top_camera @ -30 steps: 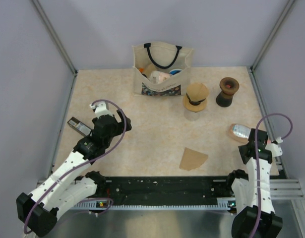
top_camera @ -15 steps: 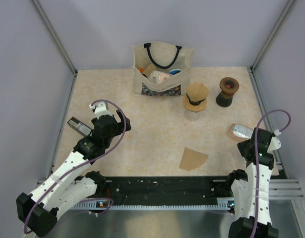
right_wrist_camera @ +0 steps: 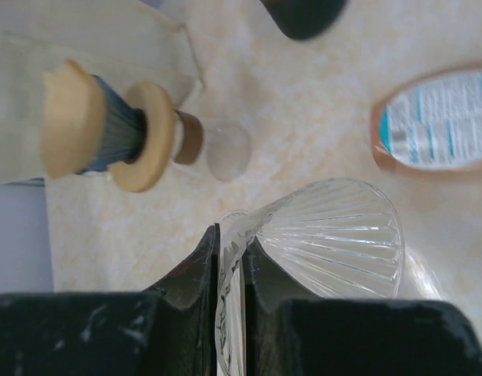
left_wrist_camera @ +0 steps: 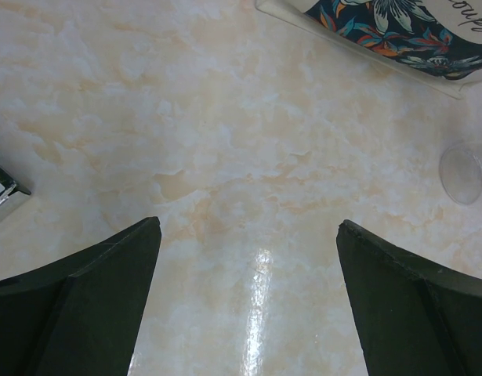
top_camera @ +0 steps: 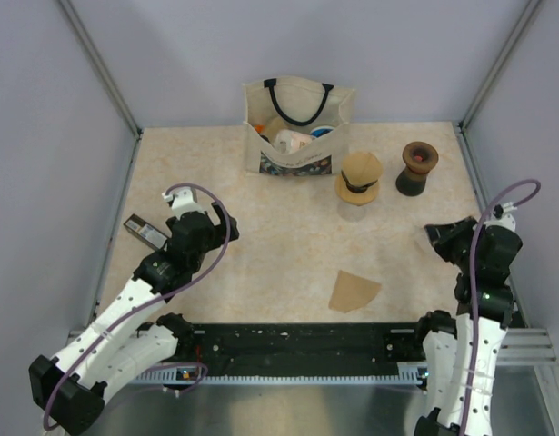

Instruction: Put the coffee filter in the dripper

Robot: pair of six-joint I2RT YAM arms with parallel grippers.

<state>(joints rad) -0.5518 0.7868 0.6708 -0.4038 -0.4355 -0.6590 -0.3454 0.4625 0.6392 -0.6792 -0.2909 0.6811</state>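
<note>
Pinches a thin, clear, pleated plastic piece [right_wrist_camera: 335,235] in the closed right hand [right_wrist_camera: 233,241]; holds the left hand [left_wrist_camera: 248,227] wide open over bare desk [top_camera: 279,236]. Shows the coffee filter [top_camera: 354,291] flat near the front edge, well apart from the dripper [top_camera: 359,177]. Risks slipping the plastic piece from so thin a pinch.

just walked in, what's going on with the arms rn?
The right gripper is shut on a thin, clear, pleated plastic piece at the table's right side. The left gripper hangs open over bare table, holding nothing. The coffee filter lies flat near the front edge, untouched, well apart from the dripper, which stands at the back beside the tote bag.
</note>
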